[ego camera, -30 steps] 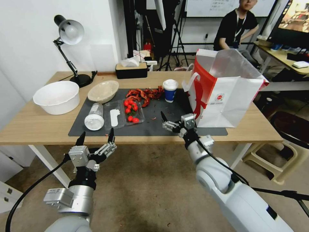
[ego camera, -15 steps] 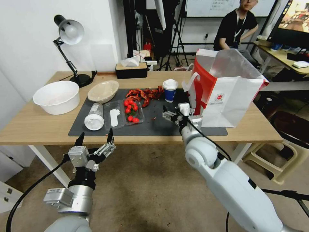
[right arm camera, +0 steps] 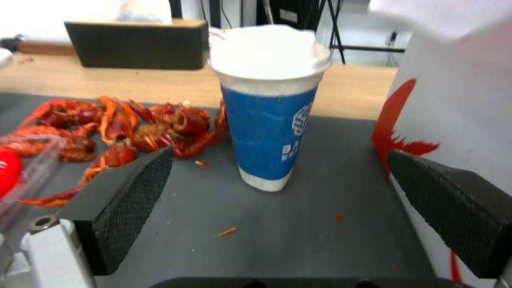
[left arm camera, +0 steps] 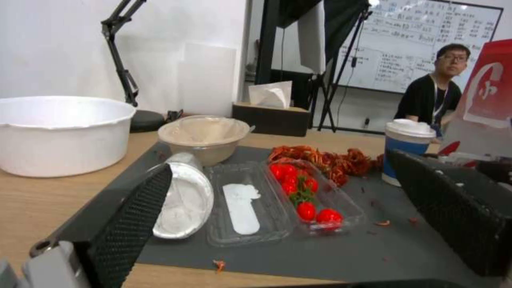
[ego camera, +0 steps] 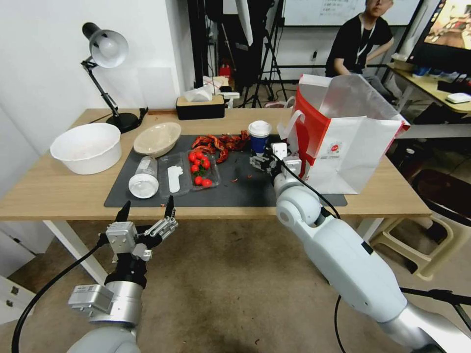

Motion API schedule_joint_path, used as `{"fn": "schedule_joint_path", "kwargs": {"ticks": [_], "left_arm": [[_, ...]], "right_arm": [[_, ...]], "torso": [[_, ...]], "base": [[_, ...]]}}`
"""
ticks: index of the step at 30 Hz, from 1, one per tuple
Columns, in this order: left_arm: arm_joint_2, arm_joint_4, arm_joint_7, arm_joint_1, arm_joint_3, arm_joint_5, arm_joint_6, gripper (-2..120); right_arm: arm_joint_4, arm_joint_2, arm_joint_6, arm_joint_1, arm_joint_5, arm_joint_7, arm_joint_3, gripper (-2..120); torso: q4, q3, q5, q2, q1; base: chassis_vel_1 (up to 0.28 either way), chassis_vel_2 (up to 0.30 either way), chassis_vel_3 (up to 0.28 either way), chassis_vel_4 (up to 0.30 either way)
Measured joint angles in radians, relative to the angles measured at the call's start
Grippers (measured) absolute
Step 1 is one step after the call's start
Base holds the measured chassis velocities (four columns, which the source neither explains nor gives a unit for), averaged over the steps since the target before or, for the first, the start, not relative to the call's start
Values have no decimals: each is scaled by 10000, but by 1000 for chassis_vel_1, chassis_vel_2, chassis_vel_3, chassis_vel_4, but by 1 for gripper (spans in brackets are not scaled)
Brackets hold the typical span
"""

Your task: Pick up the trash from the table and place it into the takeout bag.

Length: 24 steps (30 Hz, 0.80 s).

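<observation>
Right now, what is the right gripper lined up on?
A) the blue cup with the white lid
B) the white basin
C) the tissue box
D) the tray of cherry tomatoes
A: the right gripper is open over the dark mat just short of the blue cup, which stands upright and centred between its fingers in the right wrist view, untouched.

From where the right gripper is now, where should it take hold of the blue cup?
Grip the blue paper cup around its mid-body, below the white lid, coming in level from the near side. It stands upright, tapering downward, centred ahead of the open right gripper, with the takeout bag close beside.
</observation>
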<state>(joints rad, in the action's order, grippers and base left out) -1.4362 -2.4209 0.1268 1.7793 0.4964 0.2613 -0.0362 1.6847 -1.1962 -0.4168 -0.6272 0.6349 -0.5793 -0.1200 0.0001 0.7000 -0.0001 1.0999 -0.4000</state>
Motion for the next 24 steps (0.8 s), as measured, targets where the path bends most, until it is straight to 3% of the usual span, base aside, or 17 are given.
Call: {"fn": "schedule_joint_path", "kwargs": {"ticks": [24], "left_arm": [[-48,-108,-27,24,62,11,-78,100]], "right_arm": [[-2240,-828,-348,1372,565,62,-175,100]], "torso": [[1,0,1,0,0]], "base": [[0,0,0,0]]}}
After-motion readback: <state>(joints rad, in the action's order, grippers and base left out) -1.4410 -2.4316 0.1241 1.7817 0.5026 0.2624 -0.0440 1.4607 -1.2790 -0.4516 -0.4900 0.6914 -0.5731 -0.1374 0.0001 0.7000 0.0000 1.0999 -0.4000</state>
